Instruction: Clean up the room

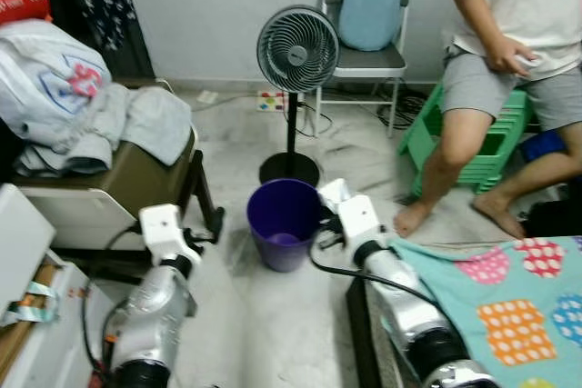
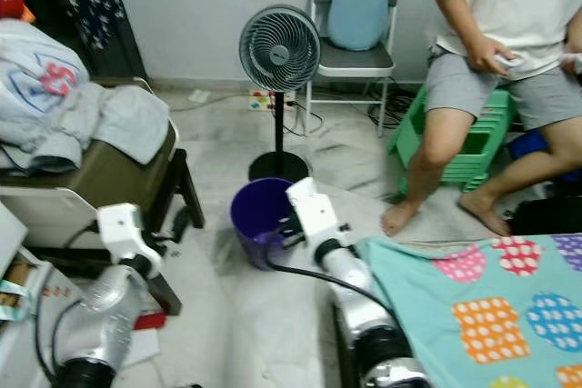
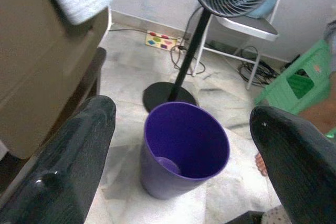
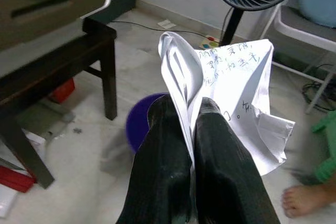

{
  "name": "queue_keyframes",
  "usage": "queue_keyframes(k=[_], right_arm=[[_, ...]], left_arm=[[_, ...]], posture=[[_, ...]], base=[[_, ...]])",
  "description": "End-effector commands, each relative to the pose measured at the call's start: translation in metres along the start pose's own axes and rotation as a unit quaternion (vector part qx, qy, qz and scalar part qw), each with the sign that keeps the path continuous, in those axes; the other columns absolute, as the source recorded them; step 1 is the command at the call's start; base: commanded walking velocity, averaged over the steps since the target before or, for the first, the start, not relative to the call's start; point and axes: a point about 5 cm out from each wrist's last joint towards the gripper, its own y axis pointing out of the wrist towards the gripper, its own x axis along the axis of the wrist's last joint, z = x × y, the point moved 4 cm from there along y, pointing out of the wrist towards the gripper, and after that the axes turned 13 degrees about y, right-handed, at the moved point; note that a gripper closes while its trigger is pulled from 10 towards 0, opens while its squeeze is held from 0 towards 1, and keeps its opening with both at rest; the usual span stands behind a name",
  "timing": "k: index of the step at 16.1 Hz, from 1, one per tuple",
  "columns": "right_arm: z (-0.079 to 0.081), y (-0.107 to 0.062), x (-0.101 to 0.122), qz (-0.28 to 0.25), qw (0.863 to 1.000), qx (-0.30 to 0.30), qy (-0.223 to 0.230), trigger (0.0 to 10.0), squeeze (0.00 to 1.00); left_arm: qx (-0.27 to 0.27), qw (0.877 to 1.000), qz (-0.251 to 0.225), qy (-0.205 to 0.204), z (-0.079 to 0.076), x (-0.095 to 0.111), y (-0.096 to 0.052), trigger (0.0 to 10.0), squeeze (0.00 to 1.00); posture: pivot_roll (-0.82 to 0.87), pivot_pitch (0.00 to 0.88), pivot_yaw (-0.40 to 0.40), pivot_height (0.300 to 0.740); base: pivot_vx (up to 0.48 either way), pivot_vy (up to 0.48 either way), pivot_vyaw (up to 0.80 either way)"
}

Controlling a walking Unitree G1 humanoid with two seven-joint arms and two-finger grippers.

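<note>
Right end effector [image 4: 191,145] pinching paper [image 4: 231,87] near purple bin [image 1: 284,222].

- The two eye views look forward and down from the robot's head, side by side; both take in the purple bin [image 1: 284,223], the standing fan [image 1: 297,49] and the folding chair [image 1: 366,15] at the far wall.
- The left wrist view looks along its hand's fingers [image 3: 73,171], toward that bin and facing the fan.
- The right wrist view looks along its own fingers [image 4: 163,166], toward the bin, the fan and a dark wooden surface [image 4: 58,51].
</note>
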Motion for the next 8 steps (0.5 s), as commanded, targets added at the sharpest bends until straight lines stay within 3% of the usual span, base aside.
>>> queue_keyframes(k=[1, 2, 8], right_arm=[[-0.0012, 0.0014, 0.0020, 0.000, 1.000, -0.001, -0.003, 10.0, 0.00], [-0.0015, 0.0014, 0.0026, -0.001, 1.000, -0.001, -0.002, 10.0, 0.00], [0.0003, 0.0007, 0.0024, -0.002, 1.000, 0.004, -0.008, 10.0, 0.00]], left_arm=[[-0.002, 1.000, -0.003, 0.001, -0.0006, 0.0023, 0.0013, 10.0, 0.00], [0.000, 1.000, -0.004, -0.001, 0.0001, 0.0023, 0.0012, 10.0, 0.00], [-0.002, 1.000, -0.005, -0.002, 0.0001, 0.0018, 0.0001, 10.0, 0.00]], posture=[[-0.10, 0.045, -0.046, 0.740], [-0.10, 0.043, -0.048, 0.740], [-0.10, 0.039, -0.047, 0.740]], base=[[0.000, 0.000, 0.00], [0.000, 0.000, 0.00], [0.284, 0.000, 0.00]])
